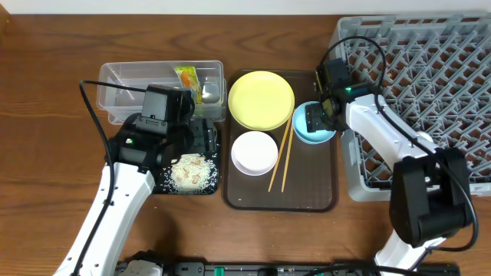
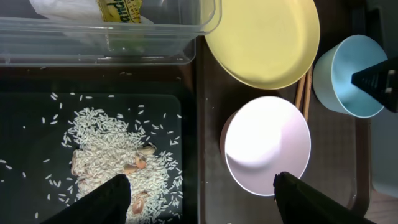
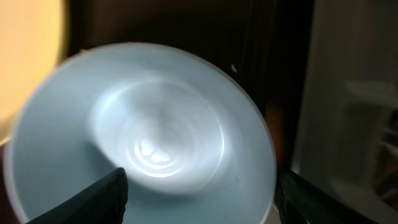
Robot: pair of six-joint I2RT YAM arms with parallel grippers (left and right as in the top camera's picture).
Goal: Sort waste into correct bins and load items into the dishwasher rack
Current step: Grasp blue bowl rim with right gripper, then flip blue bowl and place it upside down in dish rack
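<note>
My right gripper [image 1: 316, 119] is open around the light blue bowl [image 1: 311, 132] on the brown serving tray's right side; in the right wrist view the bowl [image 3: 155, 137] fills the frame, one finger over its inside and one outside the rim. My left gripper [image 2: 202, 199] is open and empty over the border between the black tray [image 1: 165, 180], which holds rice scraps [image 1: 188, 170], and the serving tray. The yellow plate [image 1: 261, 100], white bowl [image 1: 255, 152] and chopsticks [image 1: 281, 157] lie on the serving tray. The snack wrapper [image 1: 186, 79] lies in the clear tub [image 1: 123, 80], with something white [image 2: 59, 7] beside it. The cup is out of view.
The grey dishwasher rack [image 1: 437, 84] fills the right side, its near-left corner close to my right arm. The brown serving tray [image 1: 307, 201] sits between the rack and the bins. Bare wooden table lies to the left and front.
</note>
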